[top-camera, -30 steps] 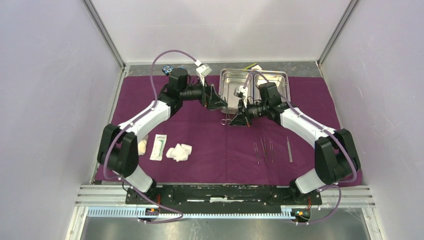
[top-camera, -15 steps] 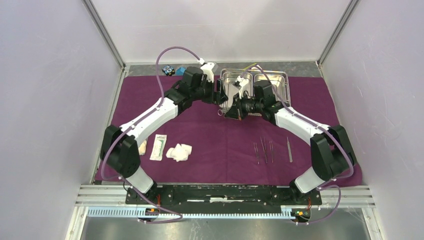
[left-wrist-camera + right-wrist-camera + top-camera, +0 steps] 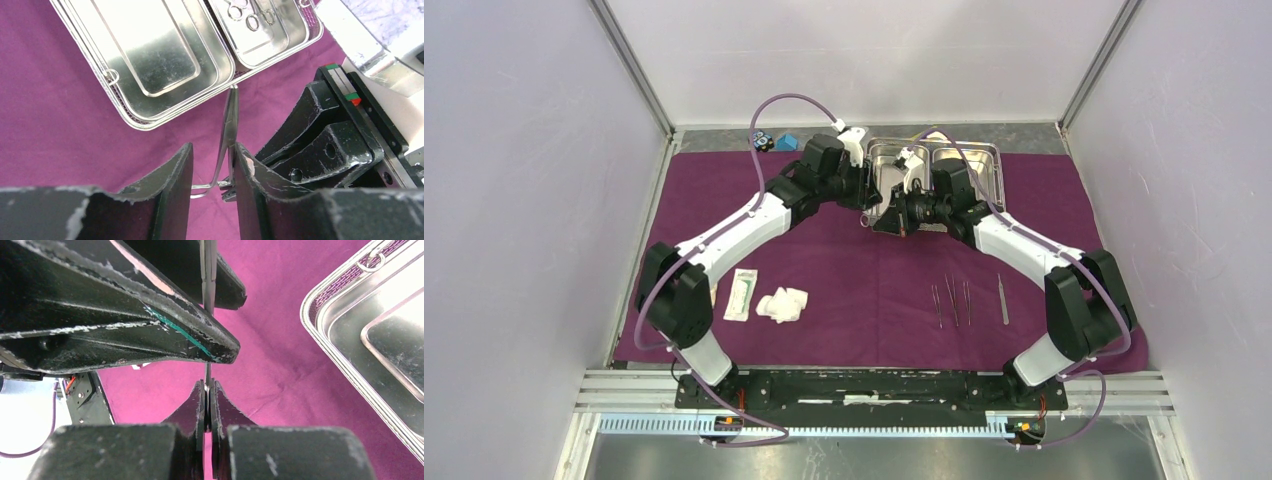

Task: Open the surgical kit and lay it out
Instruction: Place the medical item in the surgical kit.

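the right hand is pressed together on a slim steel clamp near its ring end, just in front of the steel tray and over the purple cloth wrap. the clamp's long axis runs from the rings straight toward the tray, its tip at the near rim by the divider. the left hand is spread narrowly around the shaft, with a gap showing on one side.

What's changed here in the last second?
The left gripper swung right and narrowed its jaws around the clamp that the right gripper keeps holding; the right one edged toward the tray. Tray, gauze, packet and laid-out tools stayed put.
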Controlling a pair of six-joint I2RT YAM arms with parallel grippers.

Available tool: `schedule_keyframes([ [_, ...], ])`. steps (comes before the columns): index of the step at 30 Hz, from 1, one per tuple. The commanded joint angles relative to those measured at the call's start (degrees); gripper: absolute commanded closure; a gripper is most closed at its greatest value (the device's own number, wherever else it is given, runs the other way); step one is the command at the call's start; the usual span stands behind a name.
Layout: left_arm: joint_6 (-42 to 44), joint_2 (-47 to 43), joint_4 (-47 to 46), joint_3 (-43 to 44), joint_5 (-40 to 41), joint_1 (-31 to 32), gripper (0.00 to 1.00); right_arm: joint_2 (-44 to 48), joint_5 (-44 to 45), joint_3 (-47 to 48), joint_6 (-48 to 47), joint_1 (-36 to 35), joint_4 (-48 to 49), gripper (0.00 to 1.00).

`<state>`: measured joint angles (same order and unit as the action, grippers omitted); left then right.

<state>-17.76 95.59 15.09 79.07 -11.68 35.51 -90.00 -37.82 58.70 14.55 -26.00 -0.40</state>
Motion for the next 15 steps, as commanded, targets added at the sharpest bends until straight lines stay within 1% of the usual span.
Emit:
schedule_keyframes([
  [1, -0.6, 0.8, -0.9, 2.7, 0.7, 0.4, 0.60, -0.2, 0.4, 2.5, 0.5, -0.1, 2.4, 1.00],
  [6, 0.7, 1.4, -0.3, 4.2, 1.5, 0.9, 0.69, -0.8, 0.3, 2.7, 0.4, -0.1, 2.2, 1.00],
  [15, 1.1, 1.9, 0.0, 4.3, 1.8, 1.2, 0.74, -1.0, 0.3, 2.9, 0.4, -0.1, 2.0, 1.00],
])
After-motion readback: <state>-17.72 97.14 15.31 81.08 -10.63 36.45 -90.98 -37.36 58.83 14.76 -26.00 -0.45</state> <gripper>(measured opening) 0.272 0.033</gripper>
